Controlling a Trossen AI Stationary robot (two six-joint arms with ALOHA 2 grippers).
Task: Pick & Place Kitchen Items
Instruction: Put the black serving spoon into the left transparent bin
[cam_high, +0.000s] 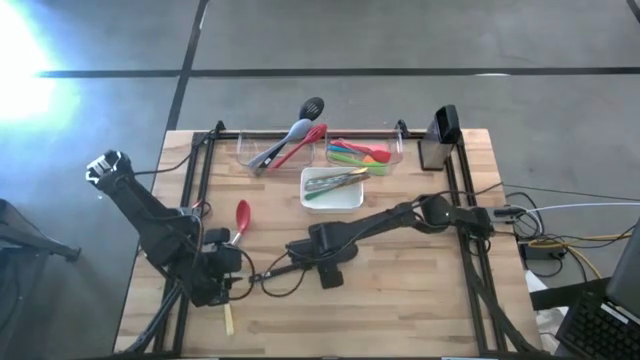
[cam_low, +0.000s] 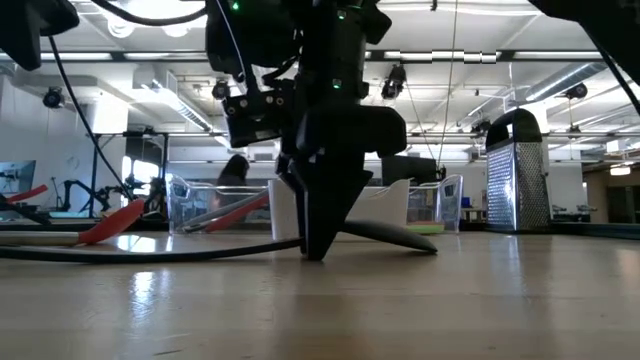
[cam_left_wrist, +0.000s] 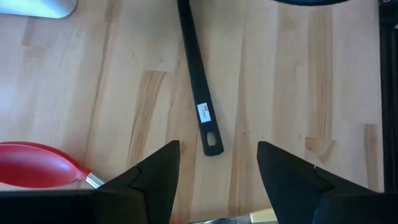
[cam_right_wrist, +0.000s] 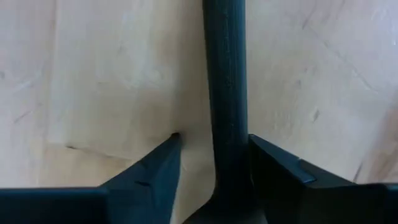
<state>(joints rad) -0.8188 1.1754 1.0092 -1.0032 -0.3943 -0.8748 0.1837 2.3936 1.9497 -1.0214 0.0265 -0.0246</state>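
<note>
A black long-handled utensil (cam_high: 272, 271) lies flat on the wooden table, its head (cam_low: 400, 237) toward the right. My right gripper (cam_high: 300, 264) points down at it, open, one finger on each side of its handle (cam_right_wrist: 225, 93), with its fingertips at the table top (cam_low: 318, 250). My left gripper (cam_high: 230, 270) is open and empty just left of the handle's free end (cam_left_wrist: 211, 142). A red spoon (cam_high: 242, 213) lies on the table beside it and also shows in the left wrist view (cam_left_wrist: 34, 165). My right gripper straddles the black handle from above, with the fingers across it. One finger (cam_right_wrist: 280, 168) stands right at the handle's side (cam_right_wrist: 244, 143); whether it touches, I cannot tell. The other finger (cam_right_wrist: 155, 165) is clearly apart from it. The utensil lies on the table.
Two clear bins (cam_high: 262, 152) (cam_high: 392, 150) with several utensils stand at the far edge, with a white dish (cam_high: 312, 196) holding utensils in front of them. A metal grater (cam_high: 440, 138) stands at the far right. A yellow item (cam_high: 228, 320) lies near the front edge.
</note>
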